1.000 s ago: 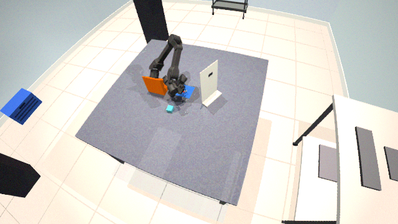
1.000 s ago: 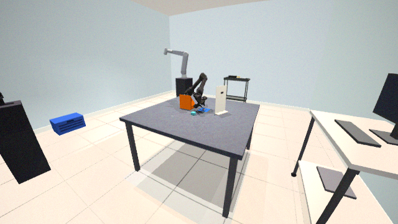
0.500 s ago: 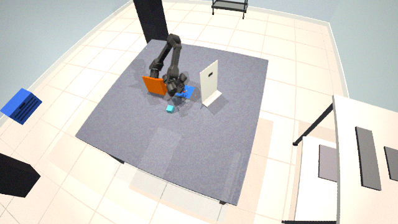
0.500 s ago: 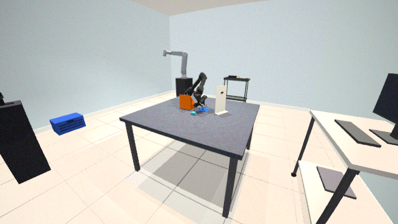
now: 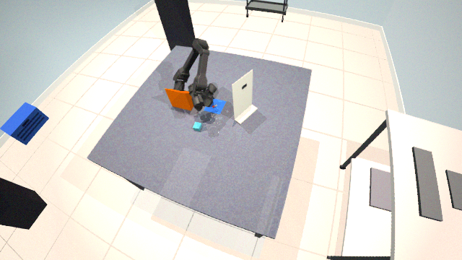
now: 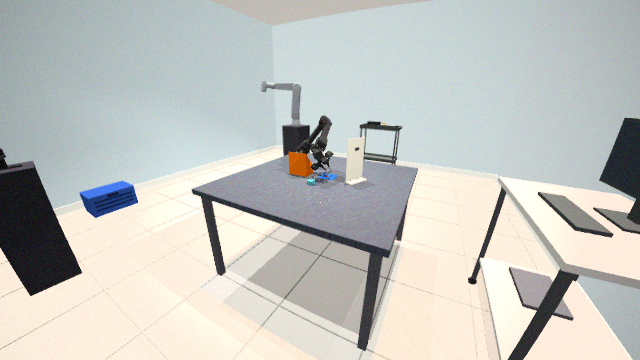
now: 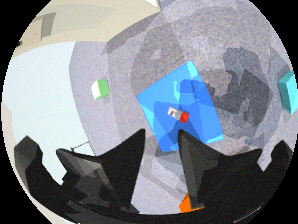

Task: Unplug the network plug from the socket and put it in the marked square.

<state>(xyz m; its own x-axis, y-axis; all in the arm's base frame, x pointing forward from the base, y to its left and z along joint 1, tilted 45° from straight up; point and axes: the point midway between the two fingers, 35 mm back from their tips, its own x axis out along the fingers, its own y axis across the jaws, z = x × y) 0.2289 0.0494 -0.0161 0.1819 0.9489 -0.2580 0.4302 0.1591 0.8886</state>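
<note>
Now plug (image 7: 178, 115) lies flat inside blue square (image 7: 200, 90), clear of panel (image 5: 242, 94). Tool (image 7: 161, 152) above square, fingers part-spread, gripping nothing; plug just ahead of tips. Judged next: retreat upward off counter (image 5: 224, 173).

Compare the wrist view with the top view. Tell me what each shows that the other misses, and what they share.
Only the wrist view shows the parted fingers with nothing between them, and the plug as a white-and-red piece.

Only the top view shows the whole arm, the dark socket in the upright panel, and the blue crate on the floor.

Both show the plug lying on the blue marked square, the cyan cube and the orange block.
</note>
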